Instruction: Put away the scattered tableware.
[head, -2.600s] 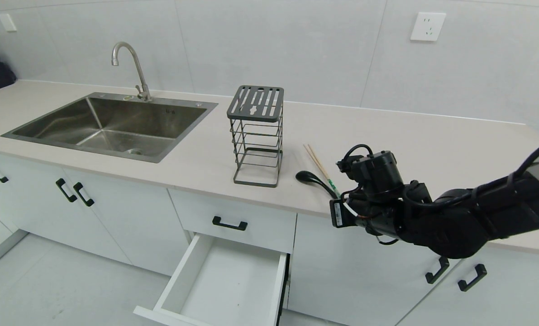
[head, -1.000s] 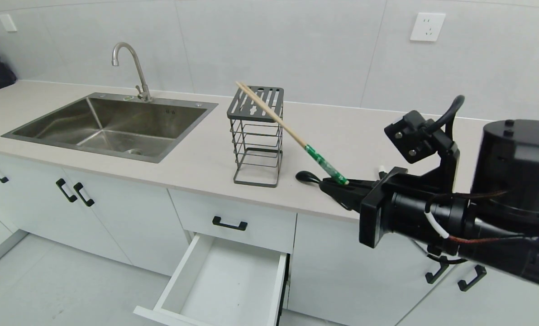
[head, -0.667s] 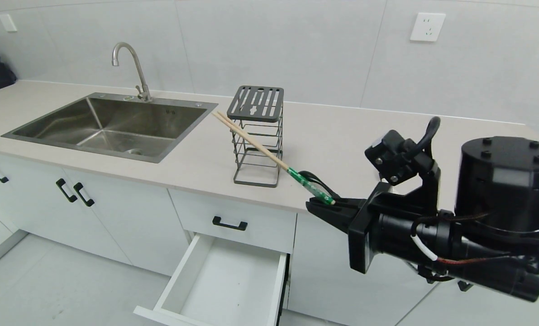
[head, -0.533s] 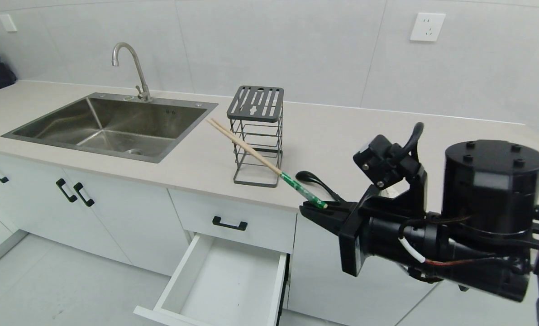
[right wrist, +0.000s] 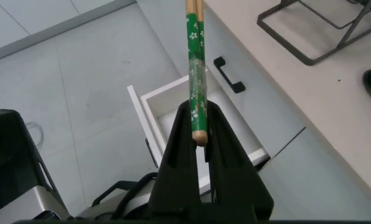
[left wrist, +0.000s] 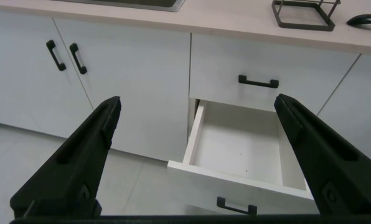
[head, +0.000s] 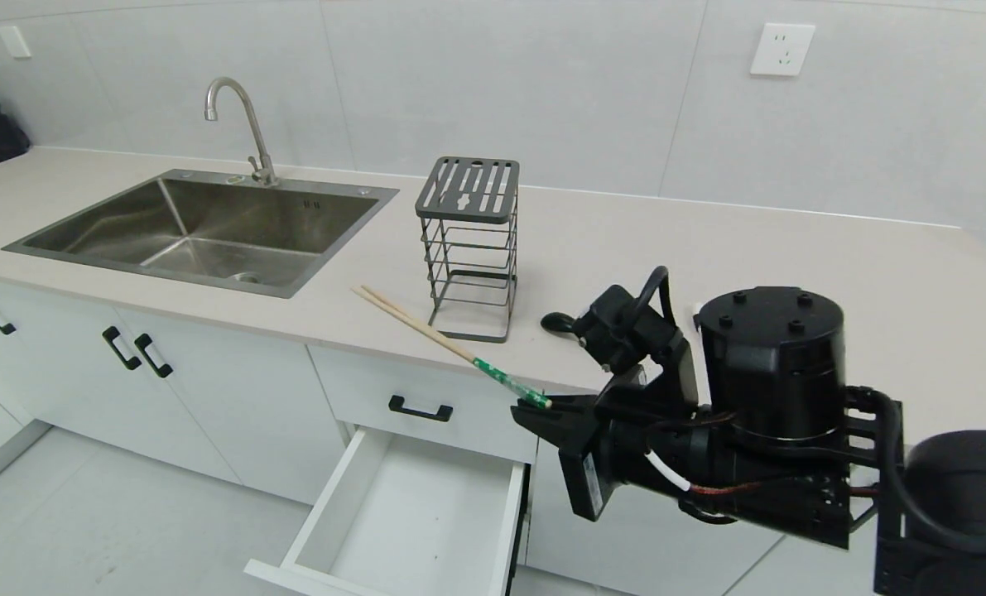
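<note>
- A steel sink (head: 236, 211) is set into the pale countertop (head: 708, 248), at the left of the frame.
- A curved faucet (head: 253, 131) stands at its back rim.
- A white wall socket (head: 782, 48) sits at the upper right.

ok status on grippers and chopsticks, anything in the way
Right gripper shut on chopsticks, green end, off the counter edge above the open drawer. Left gripper open, holding nothing. Nothing in the way; black spoon waits on the counter.
</note>
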Robot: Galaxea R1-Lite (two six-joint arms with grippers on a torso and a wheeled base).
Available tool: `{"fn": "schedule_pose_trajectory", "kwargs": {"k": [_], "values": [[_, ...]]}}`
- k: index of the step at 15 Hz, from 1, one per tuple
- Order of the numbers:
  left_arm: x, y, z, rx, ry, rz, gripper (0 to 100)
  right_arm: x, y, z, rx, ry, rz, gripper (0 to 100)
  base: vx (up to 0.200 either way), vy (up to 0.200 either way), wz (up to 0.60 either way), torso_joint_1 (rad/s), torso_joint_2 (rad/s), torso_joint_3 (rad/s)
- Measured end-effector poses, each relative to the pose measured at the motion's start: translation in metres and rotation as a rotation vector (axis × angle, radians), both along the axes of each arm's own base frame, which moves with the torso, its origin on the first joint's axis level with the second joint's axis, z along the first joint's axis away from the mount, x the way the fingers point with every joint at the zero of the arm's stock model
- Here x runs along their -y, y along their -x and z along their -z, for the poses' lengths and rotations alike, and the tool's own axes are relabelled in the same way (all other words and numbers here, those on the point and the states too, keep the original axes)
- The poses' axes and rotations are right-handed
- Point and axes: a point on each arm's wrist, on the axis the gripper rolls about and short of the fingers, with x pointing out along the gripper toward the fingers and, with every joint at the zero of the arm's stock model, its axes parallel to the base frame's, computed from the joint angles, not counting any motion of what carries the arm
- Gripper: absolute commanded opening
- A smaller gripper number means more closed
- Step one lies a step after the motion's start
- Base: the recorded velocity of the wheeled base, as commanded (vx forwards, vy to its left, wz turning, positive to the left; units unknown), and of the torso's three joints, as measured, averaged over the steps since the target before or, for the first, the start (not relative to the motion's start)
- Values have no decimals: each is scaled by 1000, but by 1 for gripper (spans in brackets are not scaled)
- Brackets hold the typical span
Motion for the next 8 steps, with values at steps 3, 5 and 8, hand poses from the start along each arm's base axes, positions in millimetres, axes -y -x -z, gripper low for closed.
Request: {"fn": "schedule_pose_trajectory", "kwargs": {"k": [3,5,8], "values": [[0,0,0,0,0,0,100,-7,1,14,-30,36,-17,0,0,0,0,0,0,0],[0,0,0,-1,0,0,100,-14,1,26,-53,65,-32,0,0,0,0,0,0,0],[0,0,0,0,0,0,100,-28,1,52,-103,127,-62,0,0,0,0,0,0,0]]}}
